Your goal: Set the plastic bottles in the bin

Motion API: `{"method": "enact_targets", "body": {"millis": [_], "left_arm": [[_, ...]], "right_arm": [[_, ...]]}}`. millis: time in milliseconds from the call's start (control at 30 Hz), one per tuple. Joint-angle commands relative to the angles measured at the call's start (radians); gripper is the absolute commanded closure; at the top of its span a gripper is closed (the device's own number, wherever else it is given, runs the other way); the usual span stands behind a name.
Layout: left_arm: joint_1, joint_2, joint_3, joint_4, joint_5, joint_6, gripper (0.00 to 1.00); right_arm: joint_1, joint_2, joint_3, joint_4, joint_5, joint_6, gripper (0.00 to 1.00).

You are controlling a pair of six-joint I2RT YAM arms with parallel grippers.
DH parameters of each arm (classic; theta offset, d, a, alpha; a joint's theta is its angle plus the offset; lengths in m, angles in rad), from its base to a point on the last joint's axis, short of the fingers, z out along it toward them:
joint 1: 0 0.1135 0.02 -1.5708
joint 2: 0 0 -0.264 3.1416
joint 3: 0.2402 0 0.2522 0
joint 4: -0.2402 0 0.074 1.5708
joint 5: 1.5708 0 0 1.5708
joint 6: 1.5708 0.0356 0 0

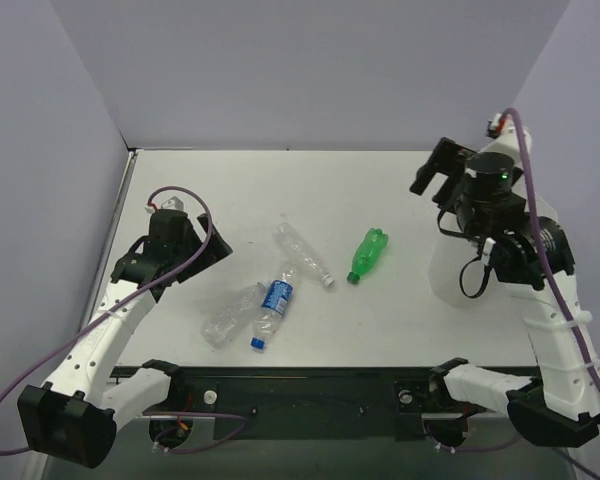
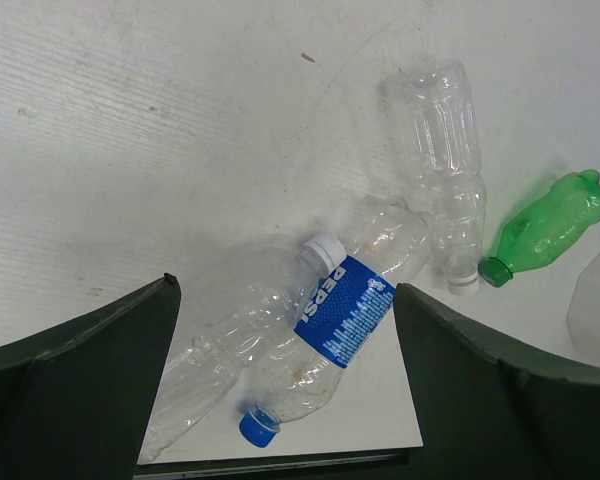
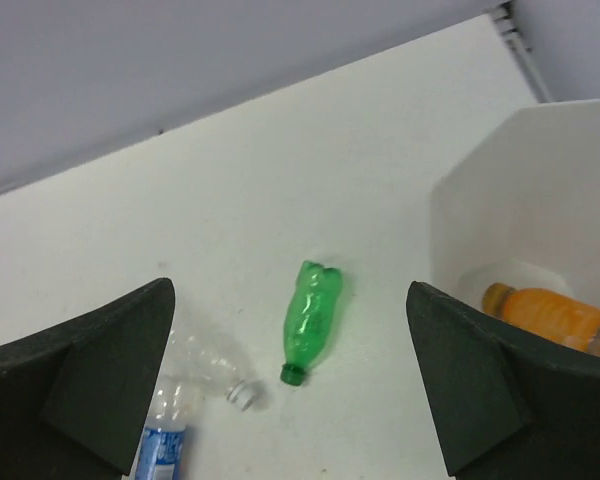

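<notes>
Four bottles lie on the white table. The green bottle [image 1: 367,255] [image 3: 311,320] [image 2: 548,228] lies right of centre. One clear bottle [image 1: 302,254] [image 2: 442,160] lies beside it. The blue-label bottle [image 1: 273,305] [image 2: 330,335] lies against the second clear bottle [image 1: 230,315] [image 2: 215,370]. The amber-orange bottle [image 3: 550,315] lies inside the white bin [image 3: 500,190] [image 1: 445,272], which my right arm mostly hides in the top view. My left gripper [image 1: 215,250] [image 2: 285,290] is open and empty, above and left of the blue-label bottle. My right gripper [image 1: 435,170] [image 3: 290,292] is open and empty, held high beside the bin.
Grey walls close the table at the back and on both sides. The table's near edge runs just below the blue-label bottle [image 2: 280,462]. A corner of the bin [image 2: 595,310] shows at the right of the left wrist view.
</notes>
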Motion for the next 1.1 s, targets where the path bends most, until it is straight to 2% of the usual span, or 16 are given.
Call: {"method": "enact_targets", "body": {"millis": [0, 133, 333, 567, 800, 1067], "left_arm": [[-0.004, -0.023, -0.008, 0.004, -0.019, -0.006, 0.01], [-0.002, -0.03, -0.016, 0.0, -0.025, -0.005, 0.01], [-0.002, -0.026, -0.008, -0.017, -0.031, 0.0, 0.02], [-0.002, -0.032, -0.016, -0.02, -0.029, 0.001, 0.01], [-0.002, -0.056, -0.033, -0.023, -0.037, 0.003, 0.02], [-0.007, -0.043, -0.013, -0.036, -0.051, 0.018, 0.01]], "right_arm": [[0.191, 0.149, 0.009, 0.03, 0.047, 0.005, 0.06], [0.27, 0.259, -0.033, 0.049, 0.016, 0.054, 0.06], [0.282, 0.396, -0.117, 0.079, -0.061, 0.11, 0.05], [0.256, 0.543, -0.235, 0.118, -0.102, 0.205, 0.05], [0.201, 0.615, -0.334, 0.181, -0.133, 0.274, 0.05], [0.158, 0.717, -0.38, 0.238, -0.11, 0.271, 0.07]]}}
